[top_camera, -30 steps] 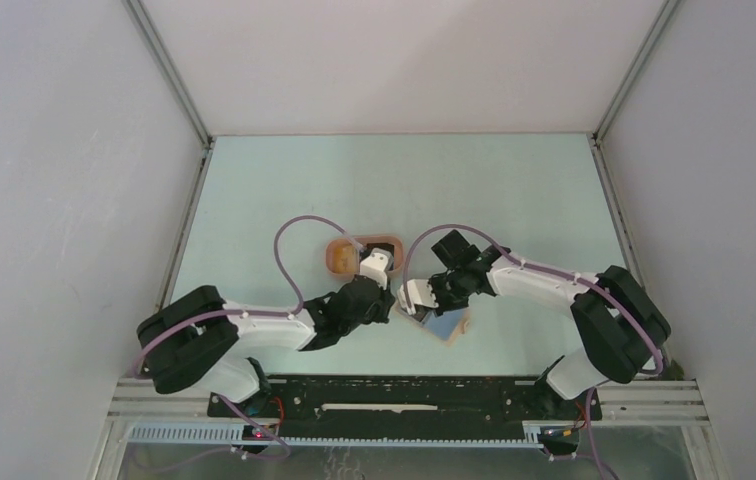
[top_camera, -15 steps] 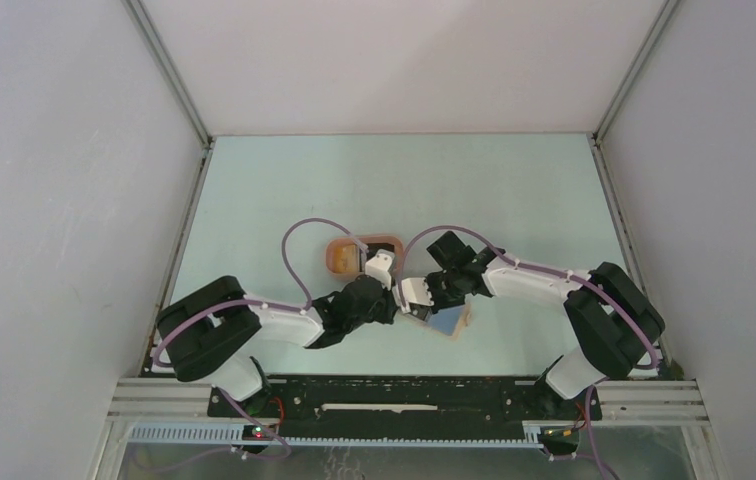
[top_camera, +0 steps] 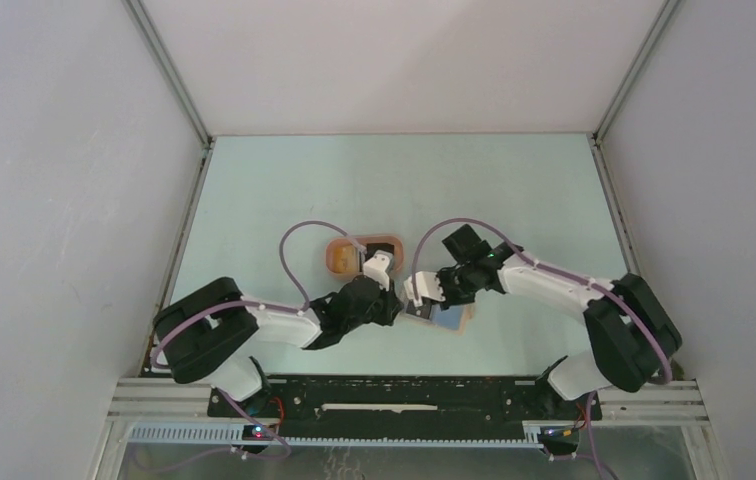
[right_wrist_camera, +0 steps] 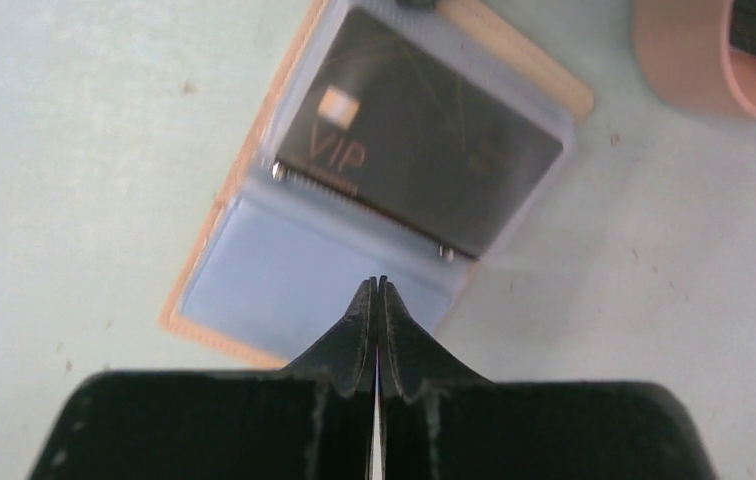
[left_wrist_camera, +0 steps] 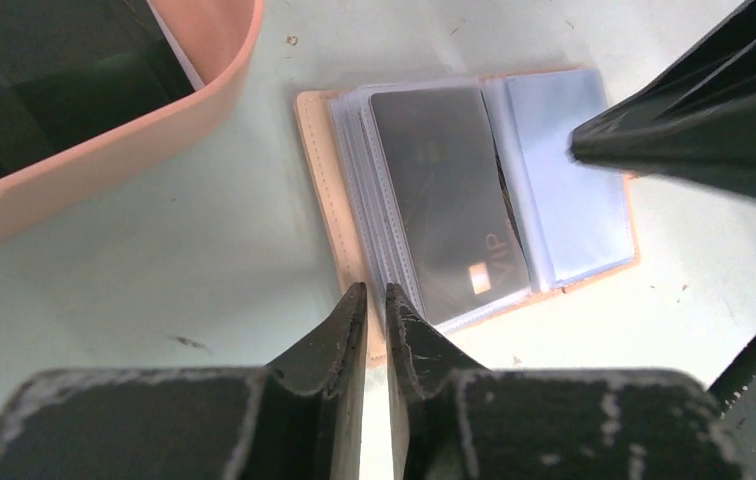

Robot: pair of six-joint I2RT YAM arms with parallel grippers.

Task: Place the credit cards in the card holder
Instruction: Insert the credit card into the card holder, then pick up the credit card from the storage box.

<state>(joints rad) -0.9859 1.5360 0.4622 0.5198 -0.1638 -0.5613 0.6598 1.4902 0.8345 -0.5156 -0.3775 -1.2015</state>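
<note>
**Operator:** What lies on the left?

**Spotter:** In your left wrist view the salmon tray (left_wrist_camera: 204,95) fills the upper left, with dark cards (left_wrist_camera: 44,80) lying inside it; at bottom centre your left fingers (left_wrist_camera: 359,305) stand almost together with a thin slit between them, their tips at the tan near edge of the card holder (left_wrist_camera: 316,180); I cannot tell whether anything is caught in that slit.

**Operator:** And the holder itself?

**Spotter:** It lies open and flat on the tabletop (left_wrist_camera: 154,260), just right of the tray and apart from it; a black card (left_wrist_camera: 449,200) marked VIP sits in a clear sleeve on its left half; the right sleeve (left_wrist_camera: 574,190) looks pale blue; your right fingers (right_wrist_camera: 366,310) are pressed together, and they reach in from the upper right over that sleeve; whether they touch it I cannot tell.
</note>
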